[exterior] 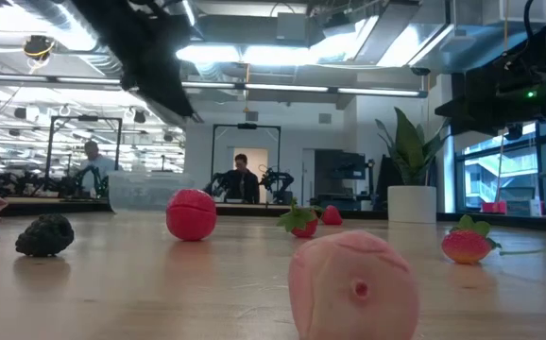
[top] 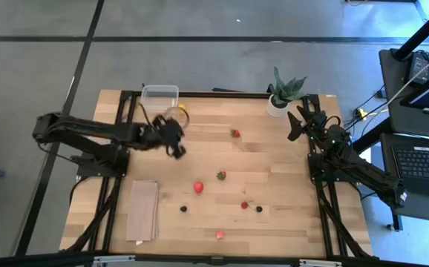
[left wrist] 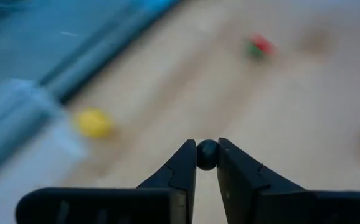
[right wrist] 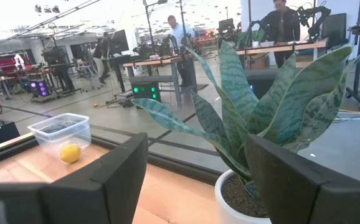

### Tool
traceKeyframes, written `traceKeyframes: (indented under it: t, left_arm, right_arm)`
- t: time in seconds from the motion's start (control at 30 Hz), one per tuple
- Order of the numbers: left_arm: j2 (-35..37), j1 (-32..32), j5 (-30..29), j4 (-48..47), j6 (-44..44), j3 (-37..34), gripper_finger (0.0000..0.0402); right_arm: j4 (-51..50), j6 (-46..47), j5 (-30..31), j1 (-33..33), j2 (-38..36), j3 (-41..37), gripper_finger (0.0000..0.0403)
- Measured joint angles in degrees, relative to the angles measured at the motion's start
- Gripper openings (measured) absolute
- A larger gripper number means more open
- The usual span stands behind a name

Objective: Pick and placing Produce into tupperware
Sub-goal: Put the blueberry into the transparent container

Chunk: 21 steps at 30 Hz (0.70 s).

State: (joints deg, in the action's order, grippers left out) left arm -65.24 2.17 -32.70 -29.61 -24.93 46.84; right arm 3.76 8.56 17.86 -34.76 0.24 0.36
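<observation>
Nearest to me in the low view, a pink fruit piece [exterior: 353, 283] is sitting right up front, w/ a dark berry [exterior: 44, 235], a red ball [exterior: 191, 214] and a strawberry [exterior: 466, 245] lying behind it on the table [top: 274, 222]. None of those are being touched, so most of the job is looking undone to me.

From above I'm counting roughly eight pieces loose on the wood: the red ball [top: 198, 188], a leafy strawberry [top: 220, 176], another strawberry [top: 235, 133] further back, plus small ones toward the near edge.

I'm holding the left gripper [left wrist: 207, 163] pinched shut on a small dark berry [left wrist: 207, 154], caught right betw. the fingertips. From above, that gripper [top: 176, 144] is hanging over the table just beside the clear container [top: 159, 100], not over it yet, as far as I'm judging.

A yellow piece [right wrist: 70, 153] is showing at the container [right wrist: 60, 133]; inside or just against it, can't tell.

The right gripper [top: 297, 124] is waiting wide open, holding nothing, near the potted plant [top: 281, 93] at the far edge.
</observation>
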Motion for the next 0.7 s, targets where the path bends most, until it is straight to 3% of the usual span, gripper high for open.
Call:
traceKeyframes:
  t: [0.17,0.37,0.5,0.7]
  left_arm:
    - [2.7,10.0,-7.1,0.4,3.7,0.1,0.0035]
    - [1.4,22.7,-8.2,0.8,4.7,0.1,0.0045]
    - [-0.4,30.8,-6.0,1.1,3.1,0.1,0.0057]
    - [-6.6,39.2,0.7,4.3,3.0,0.1,0.0037]
  right_arm:
    - [0.0,0.0,0.0,0.0,0.0,0.0,0.0269]
    - [0.0,0.0,0.0,0.0,0.0,0.0,0.0269]
    - [0.0,0.0,0.0,0.0,0.0,0.0,0.0269]
    - [0.0,0.0,0.0,0.0,0.0,0.0,0.0269]
